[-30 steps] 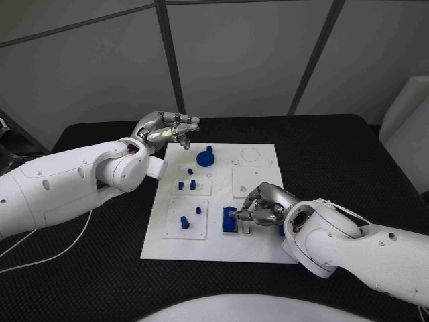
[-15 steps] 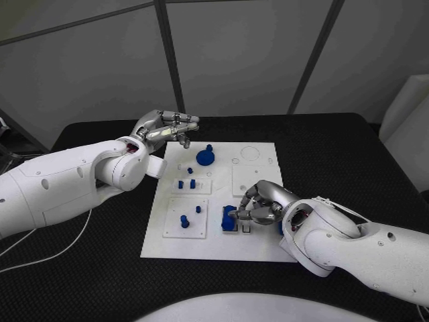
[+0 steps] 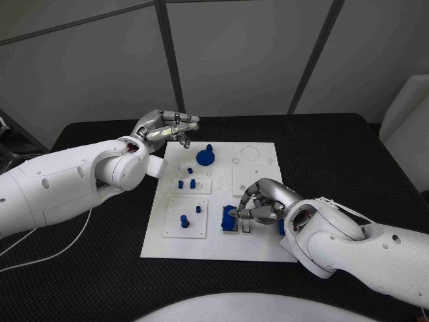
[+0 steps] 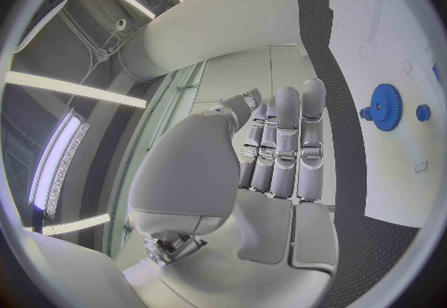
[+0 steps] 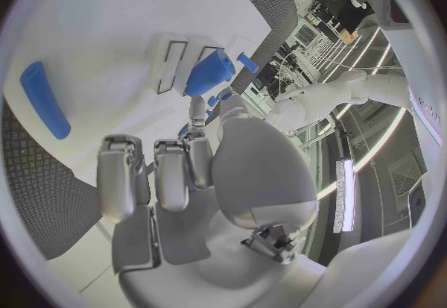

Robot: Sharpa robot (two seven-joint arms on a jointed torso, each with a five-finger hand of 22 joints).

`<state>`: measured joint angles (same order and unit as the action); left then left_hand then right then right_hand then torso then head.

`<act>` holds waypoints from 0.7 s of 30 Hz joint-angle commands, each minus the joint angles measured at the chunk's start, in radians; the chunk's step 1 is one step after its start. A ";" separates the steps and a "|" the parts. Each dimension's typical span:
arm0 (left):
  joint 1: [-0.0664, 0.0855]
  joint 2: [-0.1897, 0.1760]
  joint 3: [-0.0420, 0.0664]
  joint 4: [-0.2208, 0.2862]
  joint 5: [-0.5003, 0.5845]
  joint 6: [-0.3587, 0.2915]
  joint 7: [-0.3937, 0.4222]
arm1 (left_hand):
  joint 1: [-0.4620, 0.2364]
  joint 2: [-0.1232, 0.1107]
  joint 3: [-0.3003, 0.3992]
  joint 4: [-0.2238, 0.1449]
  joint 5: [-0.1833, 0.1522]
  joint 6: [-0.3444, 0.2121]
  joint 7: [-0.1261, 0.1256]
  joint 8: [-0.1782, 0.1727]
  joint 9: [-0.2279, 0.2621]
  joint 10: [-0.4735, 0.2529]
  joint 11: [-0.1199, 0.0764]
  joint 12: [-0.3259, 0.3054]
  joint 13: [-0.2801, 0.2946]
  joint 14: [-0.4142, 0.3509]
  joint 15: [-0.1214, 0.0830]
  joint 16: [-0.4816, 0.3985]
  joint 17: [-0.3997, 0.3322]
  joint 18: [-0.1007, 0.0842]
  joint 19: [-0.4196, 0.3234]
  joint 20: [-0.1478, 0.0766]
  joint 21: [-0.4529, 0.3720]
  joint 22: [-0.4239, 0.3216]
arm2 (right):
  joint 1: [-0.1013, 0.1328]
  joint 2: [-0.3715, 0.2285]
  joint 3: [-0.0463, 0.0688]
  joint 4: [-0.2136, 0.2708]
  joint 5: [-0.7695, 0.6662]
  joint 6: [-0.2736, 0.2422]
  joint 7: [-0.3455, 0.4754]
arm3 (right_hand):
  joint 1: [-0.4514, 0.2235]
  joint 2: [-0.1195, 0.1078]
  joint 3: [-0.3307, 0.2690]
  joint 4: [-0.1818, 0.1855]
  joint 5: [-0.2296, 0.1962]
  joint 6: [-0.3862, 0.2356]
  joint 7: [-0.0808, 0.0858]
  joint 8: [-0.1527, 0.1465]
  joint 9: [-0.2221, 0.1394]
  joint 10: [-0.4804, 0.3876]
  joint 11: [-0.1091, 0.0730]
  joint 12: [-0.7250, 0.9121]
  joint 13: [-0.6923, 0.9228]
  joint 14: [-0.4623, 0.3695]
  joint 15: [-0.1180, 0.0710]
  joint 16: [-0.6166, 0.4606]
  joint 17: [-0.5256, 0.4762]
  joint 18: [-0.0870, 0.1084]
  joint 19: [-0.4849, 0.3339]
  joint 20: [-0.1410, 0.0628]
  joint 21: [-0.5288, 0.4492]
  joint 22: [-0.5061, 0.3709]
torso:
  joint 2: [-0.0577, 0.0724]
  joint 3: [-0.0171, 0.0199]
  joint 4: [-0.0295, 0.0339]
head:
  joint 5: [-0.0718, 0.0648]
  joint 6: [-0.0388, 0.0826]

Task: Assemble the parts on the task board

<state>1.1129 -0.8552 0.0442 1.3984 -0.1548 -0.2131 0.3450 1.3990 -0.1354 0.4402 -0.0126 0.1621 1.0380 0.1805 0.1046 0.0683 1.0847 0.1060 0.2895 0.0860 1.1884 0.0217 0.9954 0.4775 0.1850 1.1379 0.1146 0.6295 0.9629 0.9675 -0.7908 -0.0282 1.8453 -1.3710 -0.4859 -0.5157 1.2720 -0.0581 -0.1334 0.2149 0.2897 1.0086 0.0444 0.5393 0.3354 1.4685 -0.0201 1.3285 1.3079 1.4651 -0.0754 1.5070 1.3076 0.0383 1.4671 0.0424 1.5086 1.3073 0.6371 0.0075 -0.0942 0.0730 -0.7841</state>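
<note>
The white task board (image 3: 258,251) lies mid-table. On it are a blue gear (image 3: 206,158), small blue pegs (image 3: 186,182) and a blue block (image 3: 229,219) standing by the slots. My right hand (image 3: 258,204) is low over the board with fingers curled, its tips against the block. In the right wrist view slivers of a small blue part (image 5: 213,99) show between thumb and finger, beside the block (image 5: 209,73). My left hand (image 3: 166,129) hovers above the board's far left corner, fingers nearly straight, holding nothing. The left wrist view shows the gear (image 4: 384,107).
A blue bar (image 5: 45,99) lies flat on the board (image 5: 112,17) near my right hand. Two more pegs (image 3: 184,221) stand in the near-left plate. Black table (image 3: 350,154) surrounds the board, with a white object (image 3: 422,114) at the far right.
My right hand has risen slightly by the blue block. The left hand stays where it was.
</note>
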 commanded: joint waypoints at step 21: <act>0.002 0.002 0.001 -0.001 0.003 0.010 0.005 | -0.011 0.004 -0.007 0.002 -0.002 -0.008 0.000 -0.001 -0.001 -0.011 0.001 0.007 0.002 -0.004 0.001 -0.005 -0.002 -0.002 -0.002 0.006 -0.005 -0.002 | 0.001 0.009 0.000 -0.001 -0.026 0.091 0.059 | 0.102 0.011 0.014 -0.049 -0.073 0.001 -0.008 0.024 0.016 0.013 -0.015 0.004 0.076 0.081 -0.016 0.001 0.140 -0.016 0.038 -0.017 0.004 0.188 | 0.000 -0.0008 0.0011 | 0.004 -0.002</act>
<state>1.1128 -0.8542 0.0441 1.3969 -0.1547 -0.2126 0.3442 1.3949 -0.1313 0.4373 -0.0098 0.1621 1.0381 0.1805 0.1046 0.0683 1.0812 0.1096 0.2895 0.0867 1.1884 0.0217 0.9954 0.4768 0.1851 1.1379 0.1146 0.6295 0.9630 0.9674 -0.7826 -0.0283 1.8440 -1.3850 -0.4281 -0.4625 1.3639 -0.0465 -0.1191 0.1707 0.2217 1.0086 0.0444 0.5573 0.3498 1.4665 -0.0289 1.3353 1.3115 1.4650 -0.0825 1.5070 1.3074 0.0384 1.4636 0.0317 1.5095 1.3073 0.6362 0.0069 -0.0935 0.0761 -0.7863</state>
